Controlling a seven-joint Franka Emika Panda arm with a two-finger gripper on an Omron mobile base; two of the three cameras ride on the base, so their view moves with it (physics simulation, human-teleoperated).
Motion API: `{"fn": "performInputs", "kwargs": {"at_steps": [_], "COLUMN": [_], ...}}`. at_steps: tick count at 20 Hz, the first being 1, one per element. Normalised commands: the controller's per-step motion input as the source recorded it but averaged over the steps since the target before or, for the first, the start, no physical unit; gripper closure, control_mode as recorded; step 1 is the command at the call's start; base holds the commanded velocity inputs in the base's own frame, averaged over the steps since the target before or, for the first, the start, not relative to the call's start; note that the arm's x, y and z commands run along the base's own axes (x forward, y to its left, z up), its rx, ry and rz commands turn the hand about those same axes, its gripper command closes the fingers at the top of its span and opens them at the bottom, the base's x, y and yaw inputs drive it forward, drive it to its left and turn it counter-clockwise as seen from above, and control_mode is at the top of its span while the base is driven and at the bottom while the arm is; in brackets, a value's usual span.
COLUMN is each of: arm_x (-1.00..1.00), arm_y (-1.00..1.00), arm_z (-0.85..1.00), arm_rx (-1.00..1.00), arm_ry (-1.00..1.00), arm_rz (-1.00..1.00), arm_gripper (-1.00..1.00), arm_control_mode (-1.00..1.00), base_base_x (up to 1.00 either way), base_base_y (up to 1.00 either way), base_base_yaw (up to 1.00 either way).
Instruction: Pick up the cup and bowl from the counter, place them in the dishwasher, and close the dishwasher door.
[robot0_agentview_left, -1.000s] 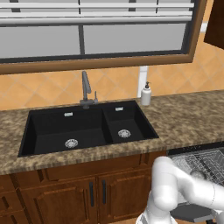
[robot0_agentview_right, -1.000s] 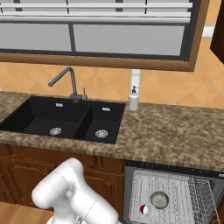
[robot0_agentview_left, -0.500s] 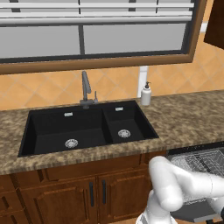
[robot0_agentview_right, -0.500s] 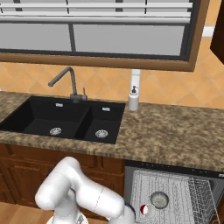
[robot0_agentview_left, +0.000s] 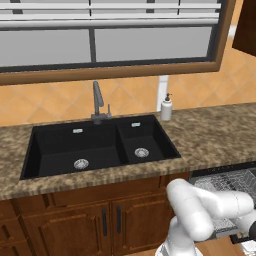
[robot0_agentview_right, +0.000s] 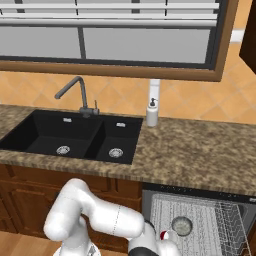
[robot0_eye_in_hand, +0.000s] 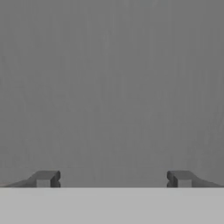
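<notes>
at the bottom of the hand view, the two-finger gripper spreads its jaws wide before a flat dark grey dishwasher door.

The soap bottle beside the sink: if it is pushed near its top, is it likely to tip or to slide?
The soap bottle would probably tip: it stands upright, tall and narrow, with a pump head. The counter looks smooth, so a low push may slide it instead. It is small, thus probably light.

Soap bottle stands on granite counter
</notes>
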Motion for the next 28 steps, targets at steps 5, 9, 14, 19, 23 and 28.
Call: {"fn": "performInputs", "kwargs": {"at_steps": [5, 9, 14, 19, 23, 28], "arm_x": [1.0, 1.0, 1.0, 1.0, 1.0, 0.99], "arm_y": [0.0, 0.0, 0.0, -0.12, -0.3, -0.31], "arm_z": [0.51, 0.11, -0.04, -0.24, -0.13, -0.22], "arm_rx": [0.01, 0.0, 0.0, 0.0, 0.0, 0.0], "arm_ry": [-0.5, -0.4, -0.24, -0.04, 0.19, 0.17], "arm_rz": [0.0, 0.0, 0.0, 0.06, 0.09, 0.16], "arm_gripper": [-1.0, -1.0, -1.0, -1.0, -1.0, -1.0], "arm_control_mode": [-1.0, -1.0, -1.0, -1.0, -1.0, -1.0], "base_base_x": [0.0, 0.0, 0.0, 0.0, 0.0, 0.0], "base_base_y": [0.0, 0.0, 0.0, 0.0, 0.0, 0.0], "base_base_yaw": [0.0, 0.0, 0.0, 0.0, 0.0, 0.0]}}
